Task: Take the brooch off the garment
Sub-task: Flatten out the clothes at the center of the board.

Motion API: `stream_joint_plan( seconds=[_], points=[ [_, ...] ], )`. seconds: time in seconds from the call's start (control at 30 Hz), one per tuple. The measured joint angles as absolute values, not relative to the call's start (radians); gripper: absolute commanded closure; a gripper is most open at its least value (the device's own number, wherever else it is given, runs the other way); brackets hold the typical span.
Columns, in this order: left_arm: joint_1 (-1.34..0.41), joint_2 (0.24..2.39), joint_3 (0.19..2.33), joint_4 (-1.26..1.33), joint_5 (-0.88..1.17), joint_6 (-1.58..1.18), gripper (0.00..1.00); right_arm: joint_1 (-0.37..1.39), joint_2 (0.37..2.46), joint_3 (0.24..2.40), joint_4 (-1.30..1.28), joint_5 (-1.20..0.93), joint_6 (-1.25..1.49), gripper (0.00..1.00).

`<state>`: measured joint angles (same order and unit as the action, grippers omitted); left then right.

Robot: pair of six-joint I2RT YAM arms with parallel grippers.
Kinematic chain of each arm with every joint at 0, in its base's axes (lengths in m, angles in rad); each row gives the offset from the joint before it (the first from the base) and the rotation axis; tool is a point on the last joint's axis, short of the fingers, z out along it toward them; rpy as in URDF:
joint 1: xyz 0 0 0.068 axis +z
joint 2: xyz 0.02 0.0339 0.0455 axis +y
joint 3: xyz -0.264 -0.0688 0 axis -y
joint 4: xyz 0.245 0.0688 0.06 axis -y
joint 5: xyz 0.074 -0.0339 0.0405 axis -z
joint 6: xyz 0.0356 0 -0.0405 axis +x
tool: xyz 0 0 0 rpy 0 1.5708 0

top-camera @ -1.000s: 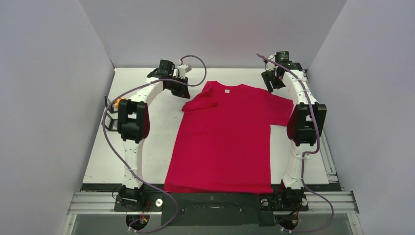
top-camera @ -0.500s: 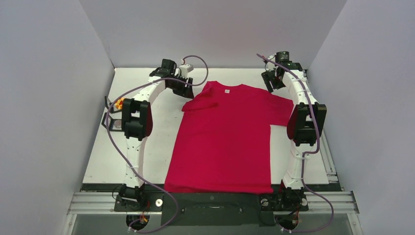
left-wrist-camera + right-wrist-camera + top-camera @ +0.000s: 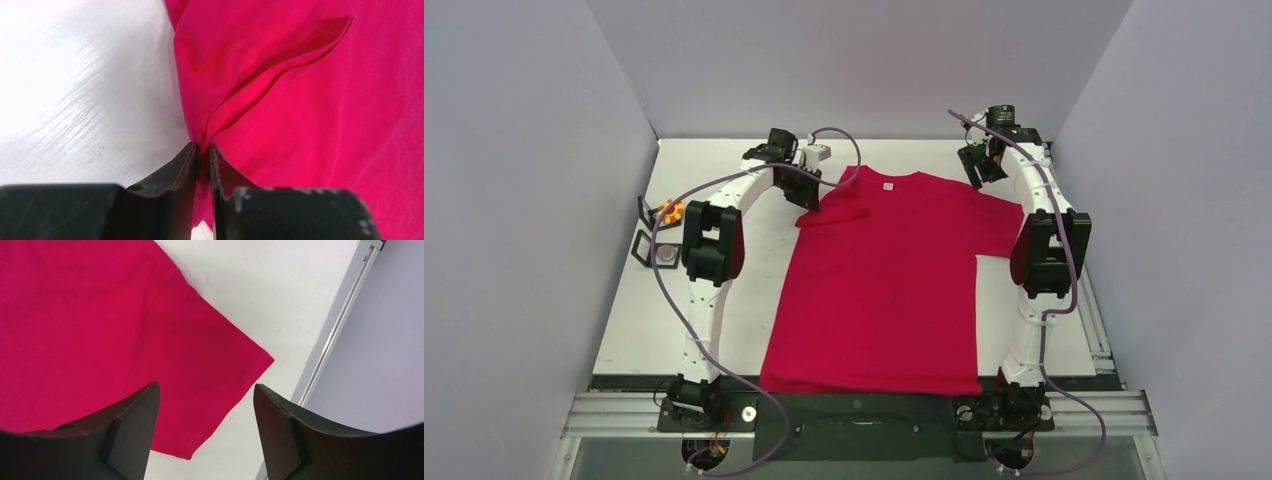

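Red T-shirt (image 3: 884, 280): is lying flat mid-counter (image 3: 639, 320), collar toward frame top.
Left gripper (image 3: 202, 156): jaws are pinching the folded-over sleeve (image 3: 250, 65) at the shirt's upper-left corner.
Right gripper (image 3: 205, 387): jaws apart, hovering over the upper-right sleeve (image 3: 200, 355).
Brooch: not showing anywhere, so the nearer arm cannot be told.

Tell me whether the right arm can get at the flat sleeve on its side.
Probably yes: the right gripper hangs open right over that sleeve of the red T-shirt, and nothing lies between them.
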<state>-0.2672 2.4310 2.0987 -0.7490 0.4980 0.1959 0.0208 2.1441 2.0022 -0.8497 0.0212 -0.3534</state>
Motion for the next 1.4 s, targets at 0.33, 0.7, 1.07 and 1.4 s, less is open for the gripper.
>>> stream_joint_plan(
  seconds=[0.33,0.7,1.07,1.4],
  points=[
    [-0.244,2.318,1.960,-0.667,0.441,0.146,0.88,0.021,2.144,2.002,-0.855,0.020,-0.356,0.47],
    [-0.159,2.222,1.892,-0.567,0.411,0.060,1.00,0.021,2.189,2.000,-0.982,-0.047,-0.458,0.72],
    [-0.143,2.272,1.919,-0.593,0.458,0.149,0.56,0.021,2.271,1.981,-1.044,-0.050,-0.514,0.73],
    [-0.216,2.396,2.017,-0.678,0.405,0.258,0.75,0.021,2.275,1.981,-1.028,-0.027,-0.515,0.73]
  ],
)
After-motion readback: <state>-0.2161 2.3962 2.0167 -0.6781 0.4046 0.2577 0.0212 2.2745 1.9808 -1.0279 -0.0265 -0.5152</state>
